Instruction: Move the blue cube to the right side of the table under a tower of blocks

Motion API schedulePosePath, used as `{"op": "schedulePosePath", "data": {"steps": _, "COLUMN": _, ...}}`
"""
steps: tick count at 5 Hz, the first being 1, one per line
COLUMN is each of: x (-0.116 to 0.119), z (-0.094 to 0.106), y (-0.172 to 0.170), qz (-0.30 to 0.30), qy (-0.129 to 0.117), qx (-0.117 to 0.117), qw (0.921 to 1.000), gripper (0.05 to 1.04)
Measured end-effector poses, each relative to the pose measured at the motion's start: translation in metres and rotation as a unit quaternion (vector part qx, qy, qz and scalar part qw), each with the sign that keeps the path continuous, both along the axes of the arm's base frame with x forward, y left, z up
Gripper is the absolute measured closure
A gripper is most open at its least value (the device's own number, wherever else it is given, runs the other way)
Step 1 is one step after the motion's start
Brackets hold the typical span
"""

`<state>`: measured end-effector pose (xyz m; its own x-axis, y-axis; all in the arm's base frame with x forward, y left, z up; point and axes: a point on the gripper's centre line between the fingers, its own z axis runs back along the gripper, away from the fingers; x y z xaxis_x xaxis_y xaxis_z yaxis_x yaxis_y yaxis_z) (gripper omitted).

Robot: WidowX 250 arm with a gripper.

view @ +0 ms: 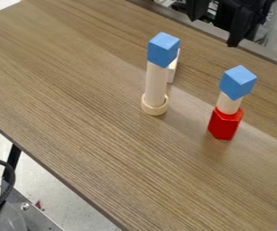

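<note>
Blue cube (163,49) might mean the solid one topping the taller tower or its twin, a second blue cube (237,82) on the shorter tower to the right; I cannot tell which. Both towers stand on the wide wood-grain table (92,135). The black two-finger gripper (213,32) hangs beyond them at the far edge, spread and empty. Next in size come a tall pale wooden cylinder (156,83), a glossy red faceted block (225,123) and a short pale cylinder (228,103), then the pale wooden ring (155,107) around the tall cylinder's foot. Either cube should handle as light, stiff and slightly slippery; grip opposite side faces squarely, mid-height, without nudging the narrow support.
</note>
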<state>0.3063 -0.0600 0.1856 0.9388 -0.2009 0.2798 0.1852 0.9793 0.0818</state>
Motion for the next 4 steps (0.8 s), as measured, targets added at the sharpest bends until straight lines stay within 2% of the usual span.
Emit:
{"op": "schedulePosePath", "data": {"steps": 1, "x": -0.001, "z": -0.009, "y": 0.000, "qz": -0.001, "qy": 0.013, "qx": 0.003, "qw": 0.9999, "gripper": 0.083}}
{"op": "schedulePosePath", "data": {"steps": 4, "x": 0.006, "z": -0.015, "y": 0.046, "qz": 0.074, "qy": 0.008, "qx": 0.015, "qw": 0.9971, "gripper": 0.083}}
